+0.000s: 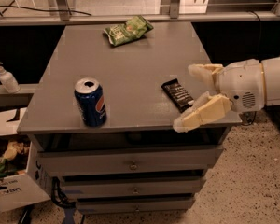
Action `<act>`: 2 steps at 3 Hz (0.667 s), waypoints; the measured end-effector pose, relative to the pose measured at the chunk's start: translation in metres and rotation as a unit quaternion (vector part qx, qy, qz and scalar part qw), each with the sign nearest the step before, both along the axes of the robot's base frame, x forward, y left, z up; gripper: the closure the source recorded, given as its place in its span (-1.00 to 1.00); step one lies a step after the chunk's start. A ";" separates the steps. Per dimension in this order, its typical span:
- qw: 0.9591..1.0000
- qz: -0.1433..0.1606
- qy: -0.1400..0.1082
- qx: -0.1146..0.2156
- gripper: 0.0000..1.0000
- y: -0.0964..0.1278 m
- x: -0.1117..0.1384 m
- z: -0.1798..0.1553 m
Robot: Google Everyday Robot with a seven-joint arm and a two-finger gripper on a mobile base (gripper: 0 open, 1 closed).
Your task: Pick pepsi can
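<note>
Plainly, in the single camera view, the pick has hardly begun. The pepsi can (90,101) stands untouched on the grey cabinet top (130,59), towards the 8 o'clock part of that surface and near its front edge. The gripper (186,97) hangs at the cabinet's right front corner, at 3 o'clock from the can and well apart from it. Its cream fingers (203,115) are spread wide and hold nothing, and their tips point roughly towards 9 o'clock, along the line to the can.

A flat black wrapper (176,94) lies on the top between the two fingers, so it is the nearest thing to the hand, but it is not the target. A green crisp bag (127,30) rests near the far edge, at about 1 o'clock from the can and well clear of it.

By my judgement, nearly everything is left to do: carry the open hand across to the can, passing over or past the wrapper, close on the can's body, then lift.

The can is upright, its long axis vertical. Its silver top, with the dark drinking hole showing, faces straight up. The red-white-blue logo sits on the side turned to about 4 o'clock, so it partly faces the gripper. The can's curved wall is open to a sideways grasp from 3 o'clock.
</note>
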State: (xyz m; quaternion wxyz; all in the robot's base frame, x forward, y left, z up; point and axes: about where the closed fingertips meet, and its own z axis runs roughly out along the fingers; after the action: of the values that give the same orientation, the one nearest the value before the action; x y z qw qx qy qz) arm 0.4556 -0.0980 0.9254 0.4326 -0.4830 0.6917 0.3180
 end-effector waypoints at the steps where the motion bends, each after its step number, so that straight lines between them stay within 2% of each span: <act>1: 0.998 0.006 -0.052 0.019 -1.00 0.066 0.020 -0.008; 2: 0.998 0.005 -0.055 0.024 -1.00 0.069 0.018 -0.011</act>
State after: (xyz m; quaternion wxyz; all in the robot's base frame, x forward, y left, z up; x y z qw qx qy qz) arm 0.4735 -0.0287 0.9148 0.4795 -0.4929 0.6566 0.3098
